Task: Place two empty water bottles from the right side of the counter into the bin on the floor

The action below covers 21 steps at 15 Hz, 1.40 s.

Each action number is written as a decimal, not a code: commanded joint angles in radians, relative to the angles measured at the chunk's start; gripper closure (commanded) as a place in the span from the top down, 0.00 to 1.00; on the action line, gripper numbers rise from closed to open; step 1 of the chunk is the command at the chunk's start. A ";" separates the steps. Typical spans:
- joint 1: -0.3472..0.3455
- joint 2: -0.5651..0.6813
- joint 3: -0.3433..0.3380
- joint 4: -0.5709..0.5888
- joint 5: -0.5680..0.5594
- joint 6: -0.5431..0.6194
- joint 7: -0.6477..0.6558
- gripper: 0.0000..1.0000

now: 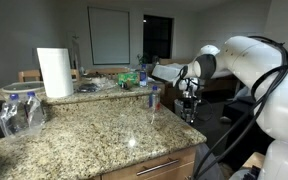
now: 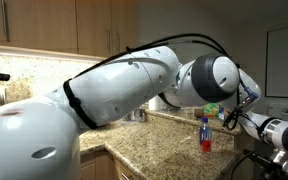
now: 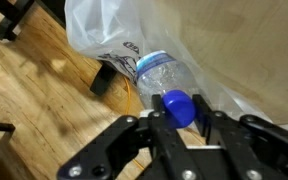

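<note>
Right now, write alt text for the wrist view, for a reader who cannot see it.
The gripper holds a clear water bottle by its blue cap, fingers closed on either side, pointing down over a translucent plastic bag that looks like a bin liner. A wooden floor fills the left side of the view.

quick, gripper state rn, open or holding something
gripper: closed, holding a water bottle by its capped end
</note>
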 commanded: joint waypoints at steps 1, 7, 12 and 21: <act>-0.017 0.057 0.016 0.097 -0.021 -0.085 0.031 0.15; -0.029 0.094 0.034 0.196 -0.009 -0.115 0.024 0.15; -0.013 0.133 0.034 0.233 0.000 -0.121 0.010 0.15; -0.012 0.167 0.046 0.272 -0.012 -0.164 0.004 0.15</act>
